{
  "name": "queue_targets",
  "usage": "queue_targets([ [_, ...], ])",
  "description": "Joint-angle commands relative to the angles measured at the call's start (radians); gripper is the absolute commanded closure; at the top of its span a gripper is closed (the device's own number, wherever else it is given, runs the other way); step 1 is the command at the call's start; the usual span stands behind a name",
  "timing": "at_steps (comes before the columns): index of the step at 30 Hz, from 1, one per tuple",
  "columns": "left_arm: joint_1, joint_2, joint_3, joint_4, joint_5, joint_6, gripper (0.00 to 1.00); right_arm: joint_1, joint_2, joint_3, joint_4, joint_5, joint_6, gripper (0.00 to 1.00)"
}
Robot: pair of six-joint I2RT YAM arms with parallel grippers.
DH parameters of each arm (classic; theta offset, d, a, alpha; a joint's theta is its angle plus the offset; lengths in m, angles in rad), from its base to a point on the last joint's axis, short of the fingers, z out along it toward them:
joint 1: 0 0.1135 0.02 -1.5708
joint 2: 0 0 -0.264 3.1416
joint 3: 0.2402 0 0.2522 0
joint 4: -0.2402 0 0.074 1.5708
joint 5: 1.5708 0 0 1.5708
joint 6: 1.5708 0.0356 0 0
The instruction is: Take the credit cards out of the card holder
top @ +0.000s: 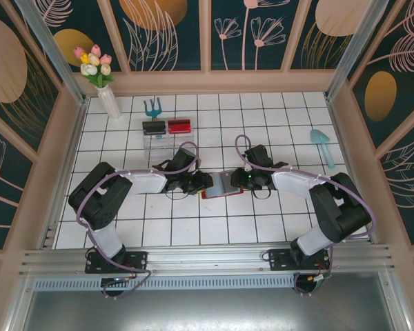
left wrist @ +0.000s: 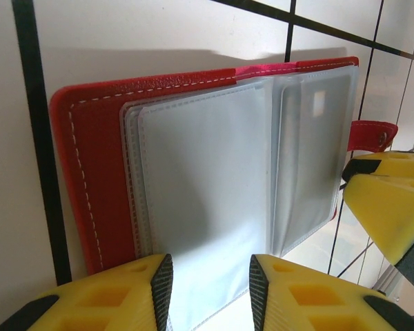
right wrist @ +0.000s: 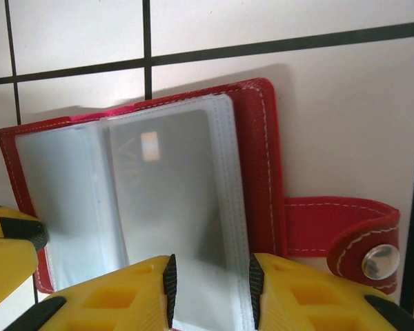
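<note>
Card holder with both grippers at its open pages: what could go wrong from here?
1. Both grippers work the same small card holder. The left gripper and right gripper sit close together, so they may collide.
2. Each gripper straddles floppy clear sleeves, not a visible card edge. Closing could pinch plastic and drag or lift the whole holder.
3. The sleeves look hazy, so a card inside may be missed.

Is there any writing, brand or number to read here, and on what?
Only a faint "VIP", on the card inside the clear sleeve. The red card holder and its clear sleeves bear no print; the snap tab is plain; the small black tray and red tray at the back are too small to tell.
</note>
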Motion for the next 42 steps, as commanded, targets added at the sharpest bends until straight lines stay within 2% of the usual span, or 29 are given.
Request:
queue_targets([
  [1, 0.003, 0.023, -0.001, -0.024, -0.015, 0.019, 0.61, -0.008, -0.025, -0.004, -0.016, 0.029, -0.022, 0.64],
  [17, 0.003, 0.029, -0.003, 0.002, 0.0, 0.005, 0.61, 0.024, -0.03, -0.01, 0.036, -0.094, -0.01, 0.64],
  [23, 0.003, 0.029, -0.007, 0.013, 0.004, -0.001, 0.61, 0.024, -0.072, 0.008, 0.064, -0.185, 0.019, 0.64],
  [31, 0.003, 0.019, -0.016, 0.029, 0.005, -0.009, 0.61, 0.076, -0.053, 0.053, 0.077, -0.228, 0.039, 0.63],
  [42, 0.003, 0.011, -0.02, 0.033, 0.001, -0.012, 0.6, 0.088, -0.056, 0.064, 0.052, -0.166, 0.043, 0.61],
])
